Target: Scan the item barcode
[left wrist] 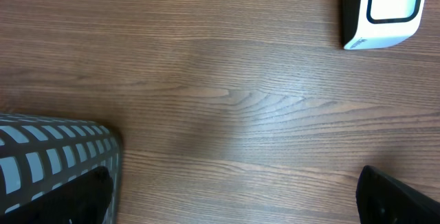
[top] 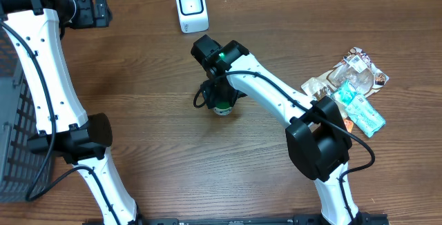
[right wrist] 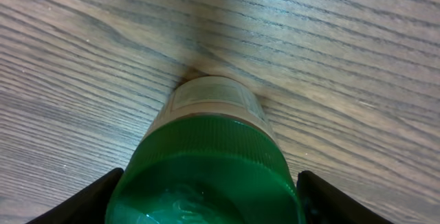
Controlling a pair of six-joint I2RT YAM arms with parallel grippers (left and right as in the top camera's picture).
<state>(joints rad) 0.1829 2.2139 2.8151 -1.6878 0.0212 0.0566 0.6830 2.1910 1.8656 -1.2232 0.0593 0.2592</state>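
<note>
The item is a small bottle with a green screw cap and a pale label, standing upright on the wooden table. My right gripper reaches down over it from above. Its two black fingers sit on either side of the cap, not yet shut on the bottle. The white barcode scanner stands at the back of the table, its window toward the middle; the left wrist view shows it as well, the scanner at top right. My left gripper hangs open at the back left over bare wood, holding nothing.
A dark mesh basket runs along the left edge, and its corner sits just by my left finger. A pile of snack packets and a teal pouch lies at the right.
</note>
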